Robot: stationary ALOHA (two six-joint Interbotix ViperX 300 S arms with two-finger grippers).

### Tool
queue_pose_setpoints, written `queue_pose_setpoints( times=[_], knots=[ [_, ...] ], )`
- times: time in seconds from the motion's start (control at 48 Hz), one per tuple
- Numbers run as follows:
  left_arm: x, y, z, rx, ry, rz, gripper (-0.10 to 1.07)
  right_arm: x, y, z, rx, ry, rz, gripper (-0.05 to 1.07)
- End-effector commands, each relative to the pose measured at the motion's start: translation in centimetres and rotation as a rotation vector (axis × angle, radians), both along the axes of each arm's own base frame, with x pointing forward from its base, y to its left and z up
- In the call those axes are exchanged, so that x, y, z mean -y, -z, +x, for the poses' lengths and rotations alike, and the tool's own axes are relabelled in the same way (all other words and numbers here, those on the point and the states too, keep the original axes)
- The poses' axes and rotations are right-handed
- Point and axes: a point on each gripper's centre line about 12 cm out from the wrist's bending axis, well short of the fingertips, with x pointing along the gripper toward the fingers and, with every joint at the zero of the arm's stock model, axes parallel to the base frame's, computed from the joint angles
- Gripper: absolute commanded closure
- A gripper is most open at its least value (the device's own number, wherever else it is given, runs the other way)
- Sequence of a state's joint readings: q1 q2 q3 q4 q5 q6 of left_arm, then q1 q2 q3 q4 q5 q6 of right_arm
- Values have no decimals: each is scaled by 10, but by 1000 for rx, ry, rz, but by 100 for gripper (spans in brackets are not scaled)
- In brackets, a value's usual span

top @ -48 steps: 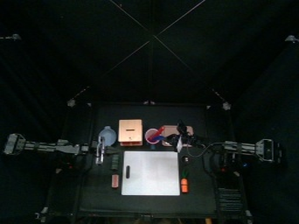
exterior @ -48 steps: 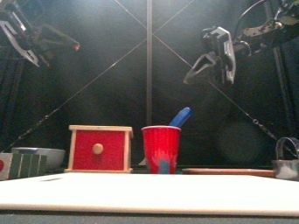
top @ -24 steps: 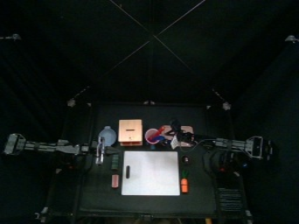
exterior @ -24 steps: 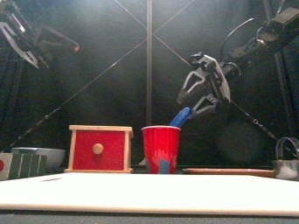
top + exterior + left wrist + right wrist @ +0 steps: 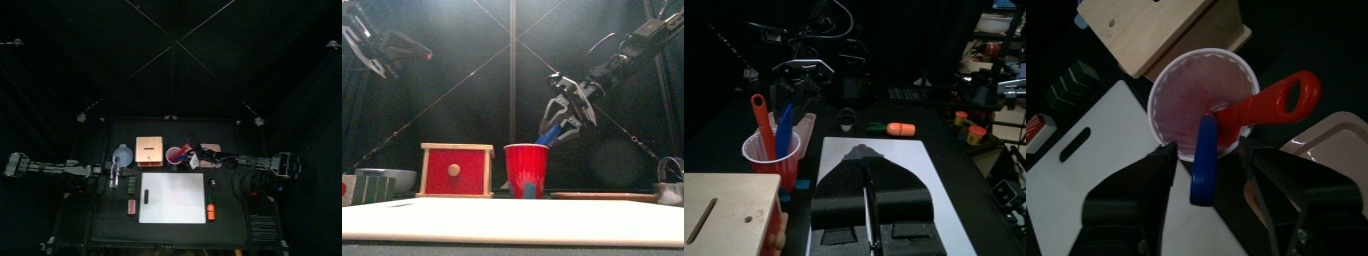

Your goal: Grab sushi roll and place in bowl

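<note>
Top: my right jaws (image 5: pixel 195 152) hang beside the red cup (image 5: pixel 178 155). 
Front: spread above its rim. 
Left wrist: my left jaws (image 5: pixel 871 165) are pressed together; what looks like the sushi roll (image 5: pixel 844 122) lies beyond the white board (image 5: pixel 925 160). 
Right wrist: spread astride a blue utensil (image 5: pixel 1204 165).

- The left arm (image 5: pixel 54 168) is a black, jointed limb built of blocky links with paler grey metal patches showing at the joints, at the left middle of the top view.
- The right arm (image 5: pixel 261 165) has the same black segmented build, with loose black cables looping beside it, at the right middle of the top view.
- The left gripper (image 5: pixel 873 190) has two broad, flat, matte black jaws, each narrowing to a point, at the bottom centre of its wrist view.
- The right gripper (image 5: pixel 1209 170) has two thick black jaws with rounded, moulded outer edges.
- In the front view's upper right, thin black cables arch above the right arm's wrist.
</note>
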State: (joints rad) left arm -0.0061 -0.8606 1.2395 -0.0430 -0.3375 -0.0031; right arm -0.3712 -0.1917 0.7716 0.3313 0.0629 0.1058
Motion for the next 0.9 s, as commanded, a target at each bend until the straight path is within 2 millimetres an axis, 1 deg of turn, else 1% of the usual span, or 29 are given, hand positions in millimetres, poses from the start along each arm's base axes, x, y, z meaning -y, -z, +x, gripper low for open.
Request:
queue_pose_setpoints(
  times=[0.0, 0.188, 0.292, 0.375, 0.458, 0.667, 0.875],
  knots=[
    [1, -6, 2, 18, 2, 0, 96, 3, -13, 3, 34, 4, -11, 25],
    [1, -4, 2, 15, 2, 0, 96, 2, -13, 3, 27, 1, -8, 45],
    [0, -4, 2, 15, 1, 0, 96, 3, -19, 4, 41, 0, -15, 56],
    [1, -4, 2, 15, 2, -1, 96, 3, -26, 5, 59, -3, -23, 61],
    [1, -5, 2, 17, 2, -1, 96, 1, -34, 6, 82, -6, -29, 64],
    [1, -4, 2, 15, 2, -1, 96, -5, -61, 5, 150, -25, -62, 64],
    [1, -4, 2, 15, 2, 0, 96, -17, -87, -8, 216, -57, -109, 64]
  ],
)
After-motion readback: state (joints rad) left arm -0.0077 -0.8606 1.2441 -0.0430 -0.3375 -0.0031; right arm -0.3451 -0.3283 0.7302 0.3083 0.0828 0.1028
